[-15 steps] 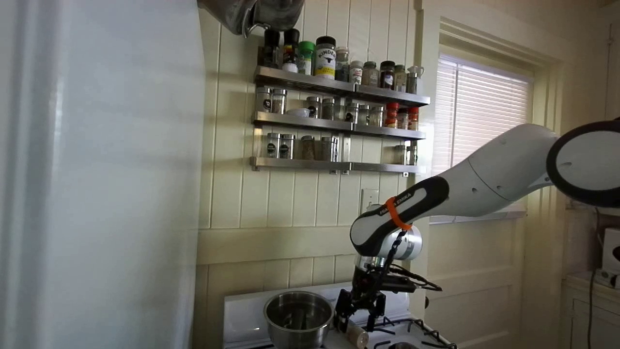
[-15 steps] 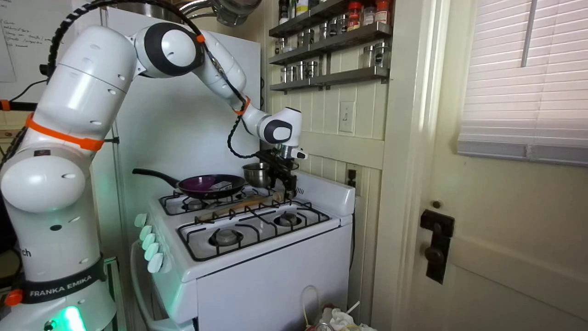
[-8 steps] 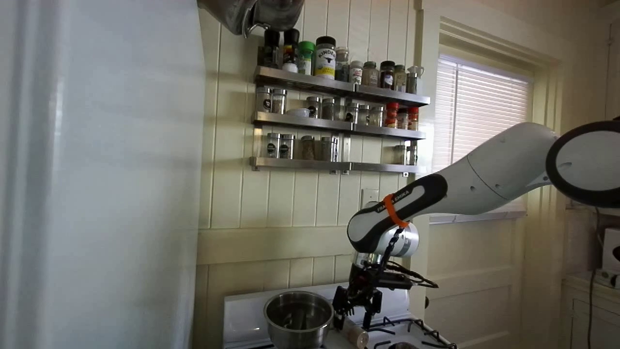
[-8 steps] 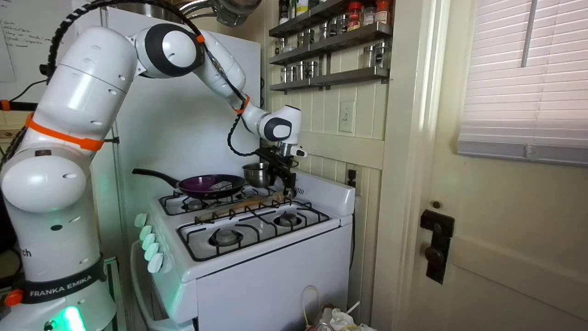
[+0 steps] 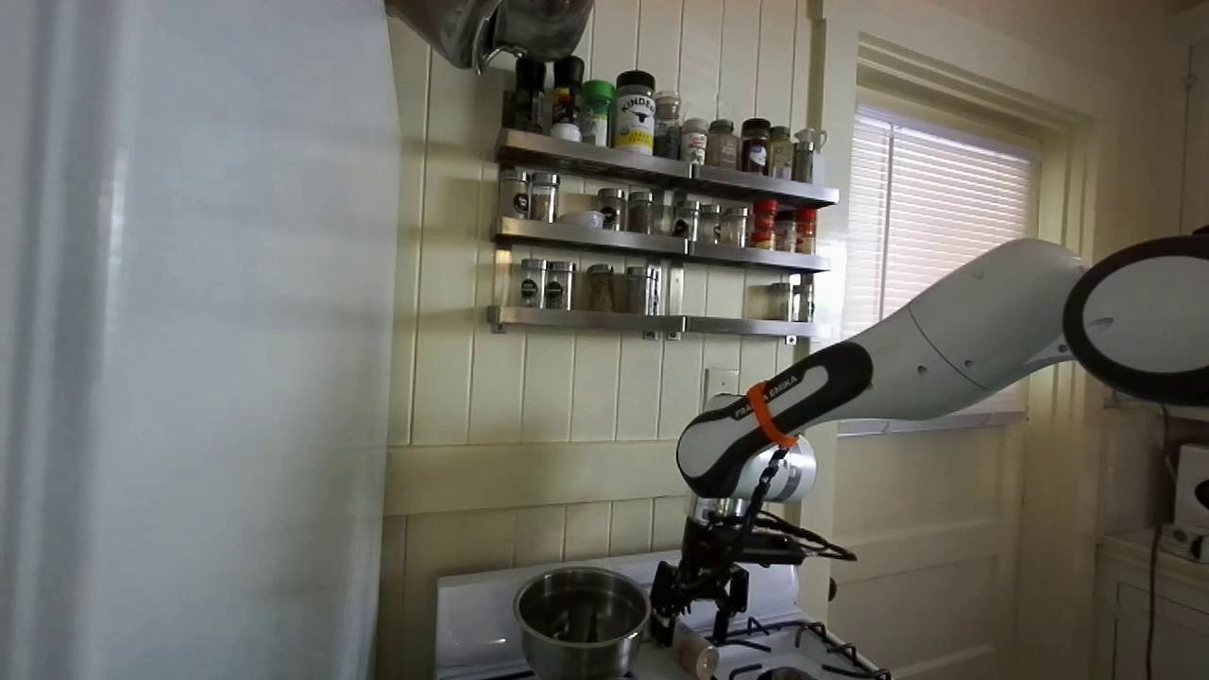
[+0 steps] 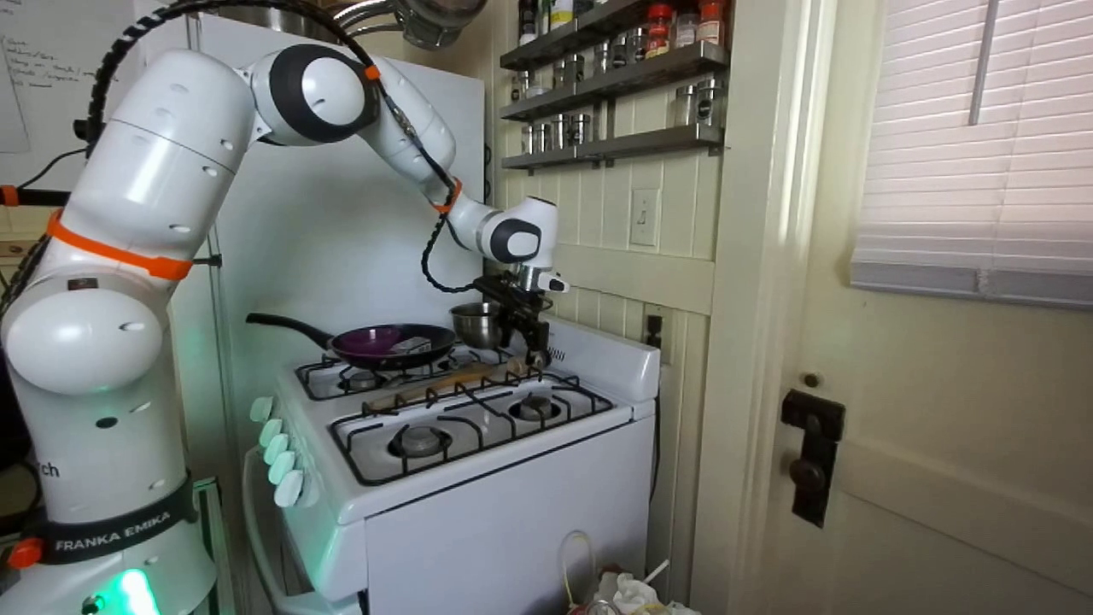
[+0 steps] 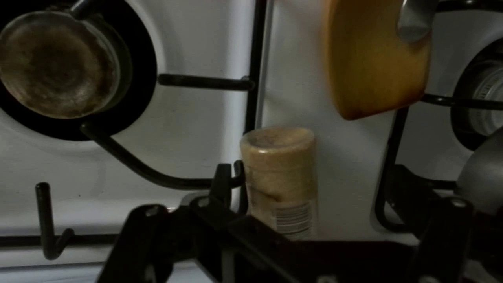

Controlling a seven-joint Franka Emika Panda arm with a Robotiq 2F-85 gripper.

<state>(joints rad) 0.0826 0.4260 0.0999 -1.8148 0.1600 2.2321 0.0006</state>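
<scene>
Gripper [image 7: 311,179] is standing open low over the white stove [image 6: 504,504], jaws spread wide and pointing down. Right below, a jar [image 7: 279,173] with tan contents is lying on its side, showing between the jaws in the wrist view and sitting nearer the jaw at that view's left; whether that jaw is touching it, can't tell. Barcode label [image 7: 292,218] is partly showing on the jar. Jar is resting on the bare strip between the grates [image 7: 204,82], its round end pointing to the top of the wrist view. Wooden utensil [image 7: 377,67] is lying on the same strip, near the jar but apart. Burner [image 7: 59,65] is sitting off past the grate bars. Steel pot [image 5: 583,658] is standing just beside the gripper in both exterior views. Farther off, a black frying pan [image 6: 438,339] is sitting on the stove, holding a purple piece [image 6: 371,342]. Robot arm [image 6: 111,342] is reaching over from the side with the knobs [image 6: 276,448]. Behind, steel shelves [image 5: 586,318] are hanging on the paneled wall [image 5: 529,397], carrying spice jars [image 5: 634,123]. In an exterior view, a door [image 6: 922,512] with a pale blind [image 6: 956,213] is standing past the stove.
</scene>
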